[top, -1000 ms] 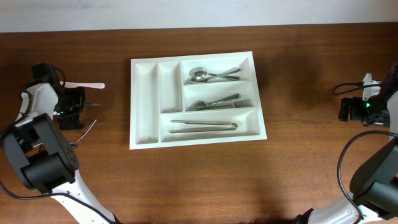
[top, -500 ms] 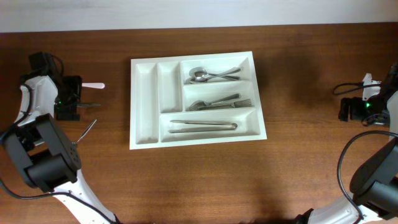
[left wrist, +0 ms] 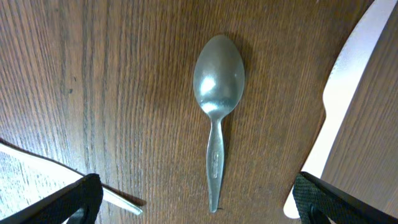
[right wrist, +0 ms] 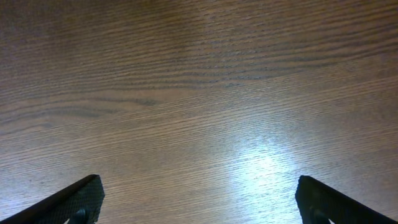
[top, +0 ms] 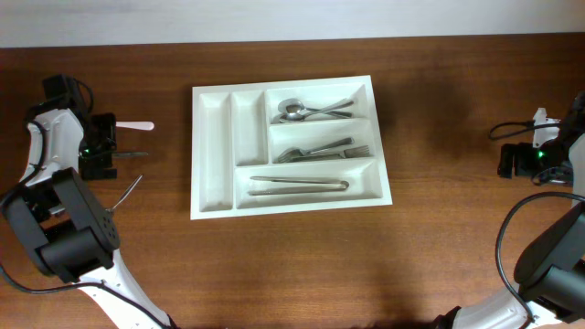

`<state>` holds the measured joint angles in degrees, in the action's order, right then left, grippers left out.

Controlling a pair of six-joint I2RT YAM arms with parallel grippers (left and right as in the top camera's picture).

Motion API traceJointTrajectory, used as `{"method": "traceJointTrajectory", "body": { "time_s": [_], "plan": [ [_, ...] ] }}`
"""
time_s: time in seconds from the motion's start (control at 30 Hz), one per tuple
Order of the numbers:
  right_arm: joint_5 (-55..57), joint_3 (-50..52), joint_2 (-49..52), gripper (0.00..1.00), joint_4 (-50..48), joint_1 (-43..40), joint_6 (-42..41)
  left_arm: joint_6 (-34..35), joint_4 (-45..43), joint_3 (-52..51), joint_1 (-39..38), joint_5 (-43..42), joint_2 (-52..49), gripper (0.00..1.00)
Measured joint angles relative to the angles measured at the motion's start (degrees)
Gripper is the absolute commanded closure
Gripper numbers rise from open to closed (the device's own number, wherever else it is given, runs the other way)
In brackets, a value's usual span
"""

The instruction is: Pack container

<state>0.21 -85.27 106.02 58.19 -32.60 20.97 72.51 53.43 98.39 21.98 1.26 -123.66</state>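
Container [top: 212, 151] sits mid-table; left gripper [top: 97, 145], pointing down over a spoon [left wrist: 217, 81], and right gripper [top: 516, 162] both gape wide, empty.

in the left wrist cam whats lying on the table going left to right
thin metal utensil → spoon → white plastic knife

Likely a robotics lab. A cabled left arm [top: 64, 228] and right arm [top: 553, 256] flank a wooden table [top: 292, 265], a plain pale surface [top: 292, 18] beyond its far edge
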Motion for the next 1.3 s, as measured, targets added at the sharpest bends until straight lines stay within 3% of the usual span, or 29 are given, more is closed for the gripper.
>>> {"method": "traceJointTrajectory", "body": {
  "time_s": [1.3],
  "plan": [
    [0.0,0.0,0.0,0.01,0.0,0.0,0.0,2.3,2.3,1.0,0.0,5.6,-0.2,0.0]
  ]
}}
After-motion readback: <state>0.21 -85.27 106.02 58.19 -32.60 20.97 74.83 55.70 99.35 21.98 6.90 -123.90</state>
